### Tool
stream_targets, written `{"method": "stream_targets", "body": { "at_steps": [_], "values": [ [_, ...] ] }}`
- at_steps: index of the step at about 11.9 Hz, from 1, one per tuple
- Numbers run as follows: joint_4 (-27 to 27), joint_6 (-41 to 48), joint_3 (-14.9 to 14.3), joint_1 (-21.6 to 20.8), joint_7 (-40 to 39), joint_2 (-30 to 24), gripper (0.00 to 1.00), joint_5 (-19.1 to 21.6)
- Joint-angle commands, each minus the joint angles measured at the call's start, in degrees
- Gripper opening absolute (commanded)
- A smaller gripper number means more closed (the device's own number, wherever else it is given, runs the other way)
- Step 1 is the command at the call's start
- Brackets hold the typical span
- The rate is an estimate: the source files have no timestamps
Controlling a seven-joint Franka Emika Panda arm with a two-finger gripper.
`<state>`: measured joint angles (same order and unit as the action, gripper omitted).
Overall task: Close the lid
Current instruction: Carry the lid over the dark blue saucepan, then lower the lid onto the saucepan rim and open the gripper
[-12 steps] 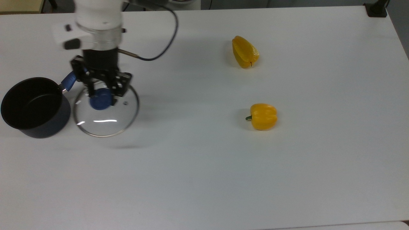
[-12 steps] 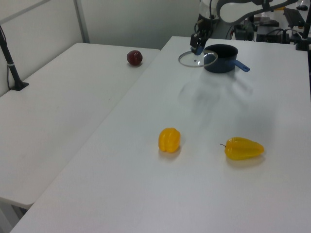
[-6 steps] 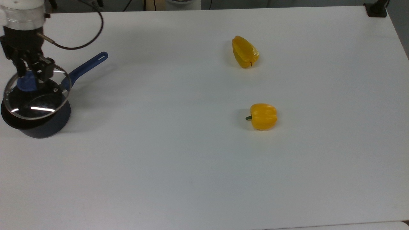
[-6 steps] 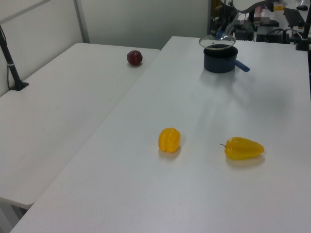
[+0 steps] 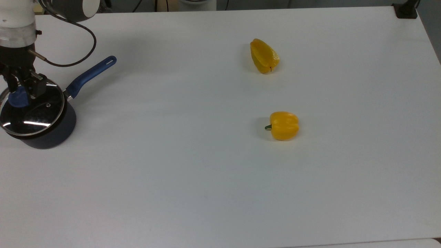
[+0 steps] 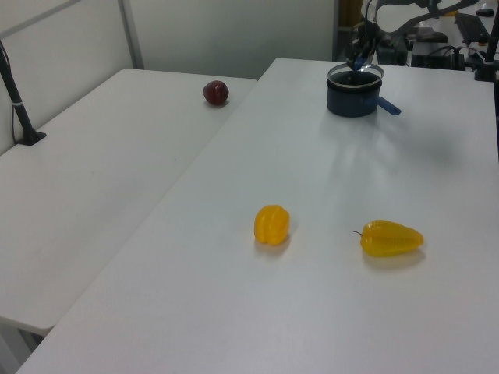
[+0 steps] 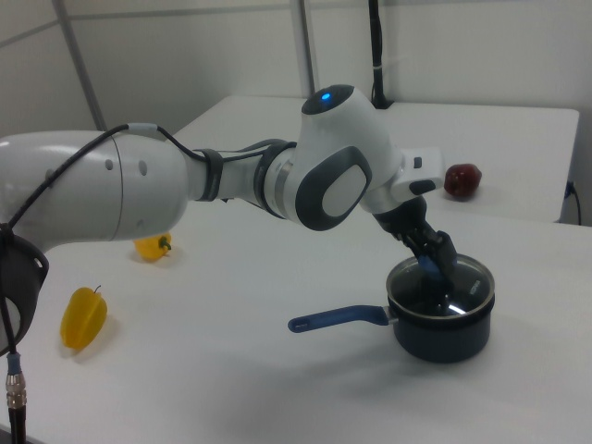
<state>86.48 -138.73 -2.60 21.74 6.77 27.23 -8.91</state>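
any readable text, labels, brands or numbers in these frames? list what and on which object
None readable. The lid, pot, gripper, arm, both yellow peppers and the white table carry no legible words, numbers or logos in the top, left or right view.

A white worktop (image 5: 206, 172) carries a dark saucepan (image 5: 51, 137) with a blue handle at the top view's left edge. Two yellow peppers (image 5: 283, 125) (image 5: 264, 56) are laid well apart from it toward the top view's right. A dark red fruit (image 6: 216, 93) is seen on an adjoining white worktop (image 6: 86, 179) in the left view.
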Motion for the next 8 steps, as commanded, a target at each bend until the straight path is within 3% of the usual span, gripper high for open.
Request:
{"method": "stream_targets", "body": {
  "at_steps": [1,3,8],
  "values": [
    [-0.17,-0.75,0.75,1.55,-6.66,-0.69,0.39,5.55],
    [-0.17,-0.75,0.67,1.55,-8.53,-0.78,0.39,7.5],
    [0.97,-0.84,0.58,1.46,-8.97,-0.69,0.4,6.98]
  ]
}}
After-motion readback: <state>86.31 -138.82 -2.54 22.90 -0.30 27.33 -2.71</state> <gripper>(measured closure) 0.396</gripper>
